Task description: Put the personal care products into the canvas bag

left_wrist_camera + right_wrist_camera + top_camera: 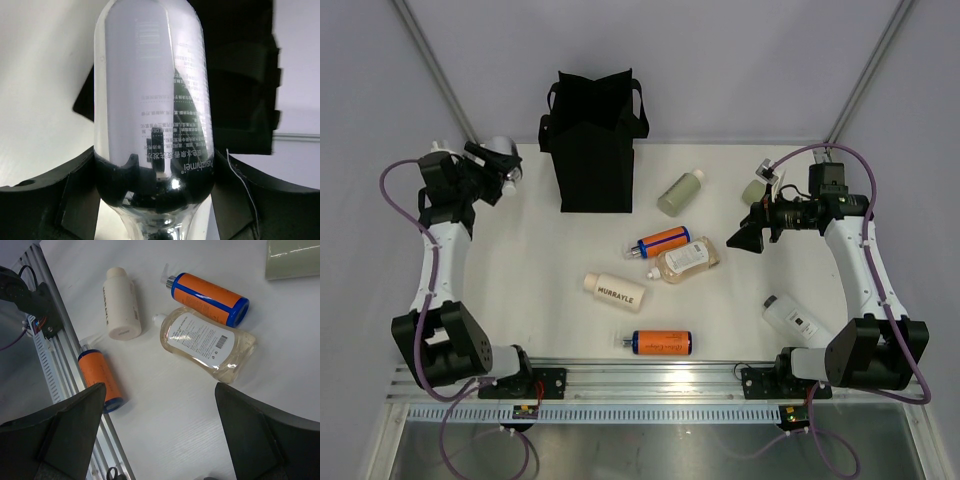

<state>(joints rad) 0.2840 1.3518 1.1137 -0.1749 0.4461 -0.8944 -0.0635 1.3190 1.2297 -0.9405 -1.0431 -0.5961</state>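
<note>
Canvas bag (590,140) stands upright at the far side of the bench (540,280), its inside hidden. Left end effector (500,158) grips a silvery bottle (150,100) beside it. Right end effector (160,420) hangs wide and empty. Seven others, the cream MURRAYLE bottle (615,290) among them, lie loose on the bench, so nearly everything remains.

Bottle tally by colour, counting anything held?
orange bottles with blue ends: 2
sage green bottles: 2
cream MURRAYLE bottle: 1
clear amber bottle: 1
white bottle: 1
silvery bottle, held in the left pincer: 1
Total: 8
</note>
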